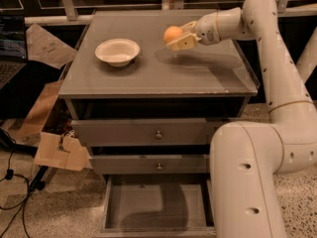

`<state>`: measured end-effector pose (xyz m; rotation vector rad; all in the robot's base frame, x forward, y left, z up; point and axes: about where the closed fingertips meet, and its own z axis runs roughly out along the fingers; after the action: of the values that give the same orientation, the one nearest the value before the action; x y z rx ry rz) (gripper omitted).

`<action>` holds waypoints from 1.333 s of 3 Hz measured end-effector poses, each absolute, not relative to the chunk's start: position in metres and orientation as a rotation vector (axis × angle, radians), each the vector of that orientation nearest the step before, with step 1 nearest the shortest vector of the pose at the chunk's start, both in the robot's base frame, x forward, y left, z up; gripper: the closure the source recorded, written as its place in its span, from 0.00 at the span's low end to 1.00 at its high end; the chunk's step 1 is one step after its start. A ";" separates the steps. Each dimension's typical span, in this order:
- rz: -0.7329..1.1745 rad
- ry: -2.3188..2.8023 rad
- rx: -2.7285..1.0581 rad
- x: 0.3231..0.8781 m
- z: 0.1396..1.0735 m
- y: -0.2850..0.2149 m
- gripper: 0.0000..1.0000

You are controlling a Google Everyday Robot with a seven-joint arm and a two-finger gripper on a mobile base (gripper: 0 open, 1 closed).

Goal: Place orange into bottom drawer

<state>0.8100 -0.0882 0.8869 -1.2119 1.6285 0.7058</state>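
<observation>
The orange [173,34] is a small round orange fruit held between the fingers of my gripper [177,36], lifted a little above the grey cabinet top [158,68] near its back right. The gripper is shut on the orange and reaches in from the right on the white arm [257,14]. The bottom drawer [157,205] is pulled out at the foot of the cabinet, a wide shallow grey tray with a bare floor, partly hidden on the right by the robot's white body.
A white bowl [117,51] stands on the cabinet top to the left of the orange. Two closed grey drawers with small knobs [158,134] sit above the open one. Cardboard pieces [59,150] and cables lie on the floor at left. A laptop [11,46] is at far left.
</observation>
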 end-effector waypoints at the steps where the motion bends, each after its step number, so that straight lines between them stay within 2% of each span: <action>1: 0.716 1.608 -1.236 0.785 0.911 -0.104 1.00; 4: 0.960 1.464 -1.430 0.671 0.936 -0.095 1.00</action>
<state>0.6707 -0.0955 0.9360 -1.4300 1.4642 0.9599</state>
